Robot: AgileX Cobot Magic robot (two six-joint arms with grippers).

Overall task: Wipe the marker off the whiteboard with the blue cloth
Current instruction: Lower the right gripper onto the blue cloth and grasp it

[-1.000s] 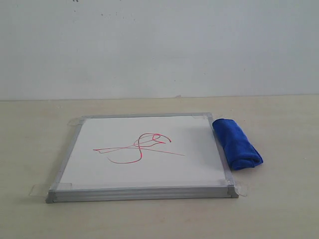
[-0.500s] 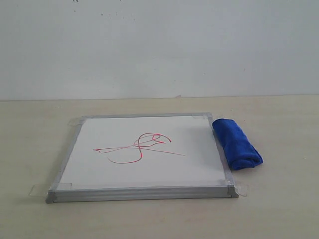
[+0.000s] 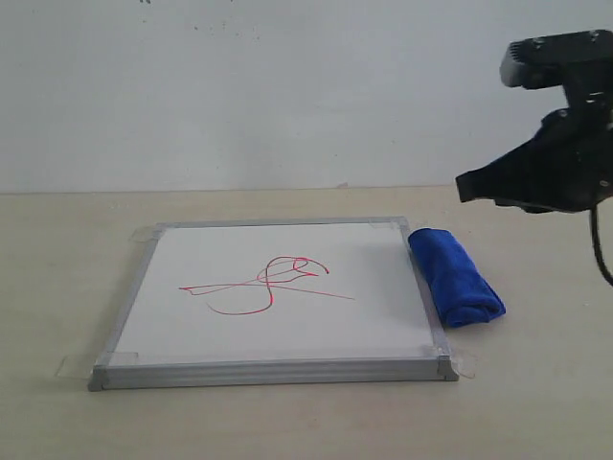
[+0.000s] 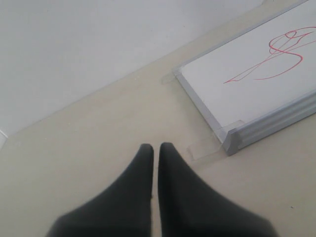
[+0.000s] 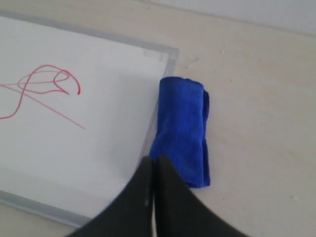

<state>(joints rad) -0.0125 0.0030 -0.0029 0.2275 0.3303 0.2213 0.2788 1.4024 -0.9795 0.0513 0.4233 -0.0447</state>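
Observation:
The whiteboard lies flat on the table, with the red-pink marker scribble near its middle. The rolled blue cloth rests on the table against the board's right edge. My right arm hangs high above and a little right of the cloth. In the right wrist view my right gripper is shut and empty, above the near end of the blue cloth and the whiteboard edge. My left gripper is shut and empty over bare table, short of the whiteboard corner.
Clear tape tabs hold the board's corners to the beige table; one tape tab lies just beyond my left fingertips. A white wall rises behind the table.
My right arm has come into the exterior view at the upper right, above the cloth. The board, the scribble and the cloth have not moved.

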